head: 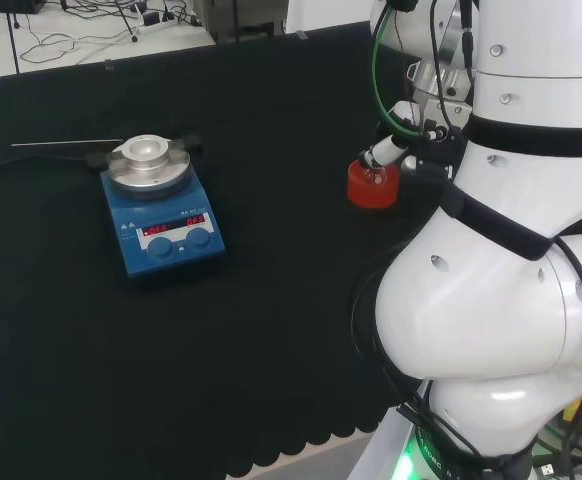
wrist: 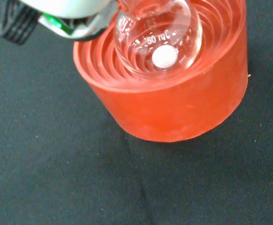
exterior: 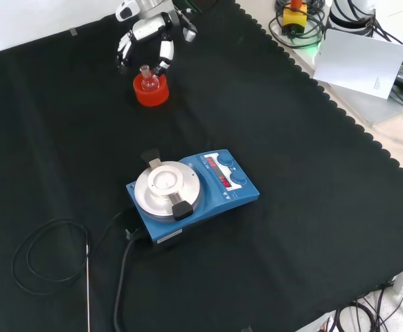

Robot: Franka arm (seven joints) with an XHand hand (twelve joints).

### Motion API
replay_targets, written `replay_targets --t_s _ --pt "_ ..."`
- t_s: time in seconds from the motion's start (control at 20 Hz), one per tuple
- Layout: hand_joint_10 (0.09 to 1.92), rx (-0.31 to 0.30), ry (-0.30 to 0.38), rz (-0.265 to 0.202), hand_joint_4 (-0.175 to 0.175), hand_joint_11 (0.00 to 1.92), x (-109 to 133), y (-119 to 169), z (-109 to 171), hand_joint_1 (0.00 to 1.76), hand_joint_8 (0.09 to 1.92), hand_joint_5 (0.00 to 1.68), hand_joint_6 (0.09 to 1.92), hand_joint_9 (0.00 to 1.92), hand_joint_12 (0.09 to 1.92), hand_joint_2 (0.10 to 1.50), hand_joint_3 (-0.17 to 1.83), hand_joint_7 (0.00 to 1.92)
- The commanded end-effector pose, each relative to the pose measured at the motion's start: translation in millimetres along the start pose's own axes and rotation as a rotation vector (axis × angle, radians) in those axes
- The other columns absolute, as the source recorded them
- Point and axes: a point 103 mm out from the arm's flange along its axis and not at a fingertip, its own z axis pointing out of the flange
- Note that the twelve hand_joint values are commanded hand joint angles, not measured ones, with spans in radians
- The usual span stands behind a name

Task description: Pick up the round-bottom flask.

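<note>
While the round-bottom flask (wrist: 157,40), marked with small white print, sits in the red ribbed stand (wrist: 174,101), the hand (exterior: 146,31) is seen with fingers spread around its neck, not closed.

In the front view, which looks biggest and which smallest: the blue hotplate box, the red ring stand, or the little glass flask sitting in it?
As they look in the front view, largest to smallest:
1. The blue hotplate, by far the biggest.
2. The red ring stand.
3. The glass flask, smallest.
The stand and flask lie farther from that camera, so they may look somewhat smaller than they are.
</note>
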Motion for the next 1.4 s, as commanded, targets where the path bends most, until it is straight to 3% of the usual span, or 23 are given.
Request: replay_targets --t_s 0.05,0.2,0.5,0.95,1.3,1.4 --pt "0.6 0.002 0.01 0.012 -0.035 0.3 -3.0 4.4 4.3 0.9 0.64 0.65 0.27 0.58 1.36 0.58 0.63 0.32" --pt "0.59 0.001 0.011 0.015 -0.035 0.3 -4.7 6.2 4.3 0.91 0.65 0.59 0.42 0.58 1.36 0.58 0.63 0.32" --pt "0.6 -0.003 0.008 0.015 -0.052 0.33 -5.4 8.7 4.8 0.92 0.65 0.7 0.65 0.59 1.35 0.59 0.63 0.33" --pt "0.6 -0.032 -0.019 0.013 -0.078 0.39 -5.3 12.7 4.8 0.93 0.67 0.89 0.76 0.62 1.34 0.62 0.64 0.37" --pt "0.59 -0.073 -0.062 0.014 -0.092 0.47 -1.4 12.1 -1.0 0.9 0.67 1.01 0.74 0.68 1.31 0.68 0.63 0.42" --pt "0.57 -0.098 -0.074 0.009 0.081 0.51 0.4 10.4 -2.9 1.0 0.67 1.08 0.81 0.72 1.29 0.79 0.49 0.46"
